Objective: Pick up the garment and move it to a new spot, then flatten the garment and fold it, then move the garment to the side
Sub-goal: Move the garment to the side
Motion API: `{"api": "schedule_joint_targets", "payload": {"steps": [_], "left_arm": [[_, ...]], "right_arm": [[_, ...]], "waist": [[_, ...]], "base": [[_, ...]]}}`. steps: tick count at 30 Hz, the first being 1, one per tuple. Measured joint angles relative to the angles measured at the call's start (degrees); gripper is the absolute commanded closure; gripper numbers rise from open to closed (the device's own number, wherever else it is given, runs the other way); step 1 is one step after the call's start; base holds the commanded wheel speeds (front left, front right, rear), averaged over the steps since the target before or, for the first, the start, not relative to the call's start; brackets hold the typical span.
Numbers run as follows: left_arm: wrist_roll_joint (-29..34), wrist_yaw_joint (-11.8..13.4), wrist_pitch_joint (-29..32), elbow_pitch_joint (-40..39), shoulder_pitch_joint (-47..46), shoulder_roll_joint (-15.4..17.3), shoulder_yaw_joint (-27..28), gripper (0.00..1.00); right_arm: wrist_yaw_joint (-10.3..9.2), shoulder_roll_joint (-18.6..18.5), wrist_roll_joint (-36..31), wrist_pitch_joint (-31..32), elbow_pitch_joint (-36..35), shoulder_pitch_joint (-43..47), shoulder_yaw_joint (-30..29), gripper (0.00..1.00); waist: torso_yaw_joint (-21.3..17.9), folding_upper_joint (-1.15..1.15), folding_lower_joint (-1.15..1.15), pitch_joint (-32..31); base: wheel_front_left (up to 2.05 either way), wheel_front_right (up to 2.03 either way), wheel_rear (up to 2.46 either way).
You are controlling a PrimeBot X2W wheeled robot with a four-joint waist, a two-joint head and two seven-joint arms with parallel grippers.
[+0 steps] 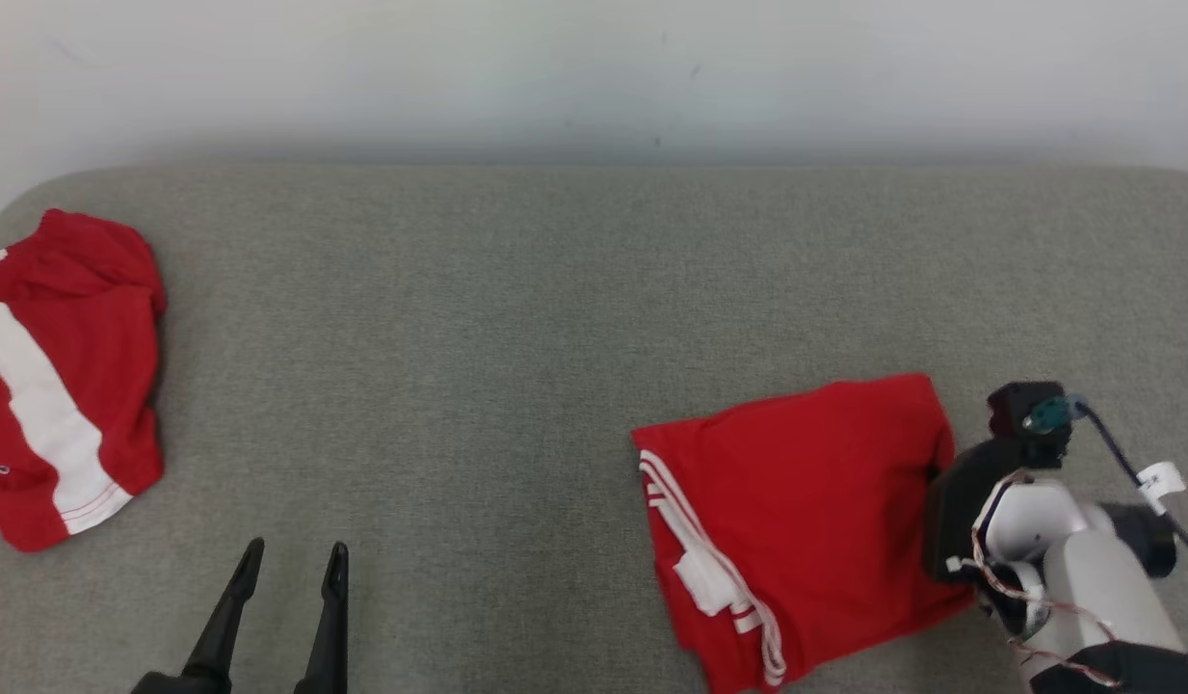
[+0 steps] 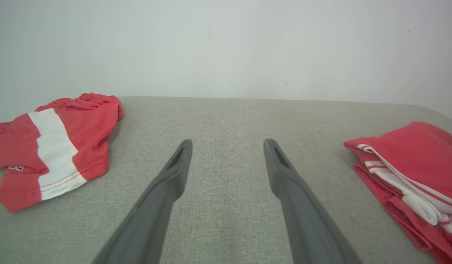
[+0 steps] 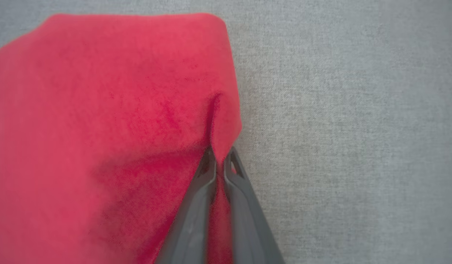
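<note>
The garment (image 1: pixel 805 520) is red with white stripes along one edge and lies folded on the right part of the grey surface. In the left wrist view the garment (image 2: pixel 412 165) sits at the right. My right gripper (image 3: pixel 220 156) is shut on a pinched ridge of red cloth at the edge of the garment (image 3: pixel 119 110). In the head view my right gripper (image 1: pixel 940 472) meets the garment's right edge, its fingertips hidden under the wrist. My left gripper (image 1: pixel 295 559) rests open at the lower left with nothing between its fingers, and in its own view the left gripper (image 2: pixel 227 143) is spread wide over bare fabric.
A second red garment with a broad white band (image 1: pixel 54 386) lies crumpled at the far left edge, also seen as the banded garment (image 2: pixel 53 146). The grey padded surface (image 1: pixel 516 318) ends at a pale wall behind.
</note>
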Motion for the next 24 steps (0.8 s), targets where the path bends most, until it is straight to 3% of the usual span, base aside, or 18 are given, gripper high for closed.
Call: {"api": "schedule_joint_targets", "payload": {"steps": [10, 16, 21, 24], "left_arm": [[1.0, -0.1, 0.2, -4.1, -6.8, 3.5, -3.8, 0.00], [1.1, -0.2, 2.0, -7.9, -10.8, 6.6, -5.5, 0.00], [0.8, -0.3, 3.7, -10.4, -12.0, 9.3, -5.6, 0.00], [0.6, -0.3, 4.5, -11.4, -12.0, 10.6, -5.2, 0.00]], "right_arm": [[0.00, -5.7, -7.0, -5.2, 4.6, -12.3, -6.0, 1.00], [0.00, -12.0, -12.8, -9.4, 6.5, -17.0, -11.4, 1.00], [0.00, -14.4, -14.9, -16.0, 7.3, -20.0, -15.3, 1.00], [-0.01, -15.5, -15.5, -20.5, 8.6, -21.8, -14.0, 1.00]], "waist": [[-4.9, 0.00, 0.01, 6.9], [-7.9, 0.00, 0.01, 12.6], [-10.4, 0.01, 0.01, 17.1], [-11.9, 0.01, 0.01, 19.3]], "base": [[0.00, 0.00, 0.00], [0.00, 0.00, 0.00], [0.00, 0.00, 0.00], [0.00, 0.00, 0.00]]}}
